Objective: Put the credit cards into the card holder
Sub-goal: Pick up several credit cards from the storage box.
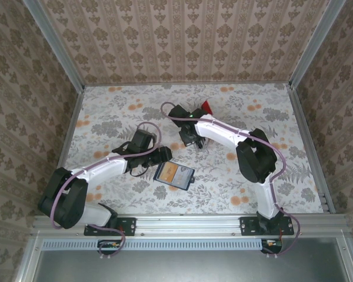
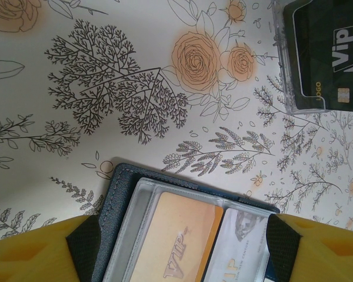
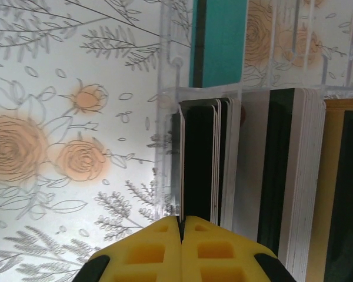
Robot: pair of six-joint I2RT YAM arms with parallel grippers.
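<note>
card holder (image 2: pixel 113 197) holds two credit cards (image 2: pixel 176 235), tan and white.

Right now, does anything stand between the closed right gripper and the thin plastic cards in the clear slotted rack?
Nothing visible does. The right gripper points straight at the near edges of the dark credit cards standing in the clear plastic rack. The rack's wall runs beside them, not across.
</note>
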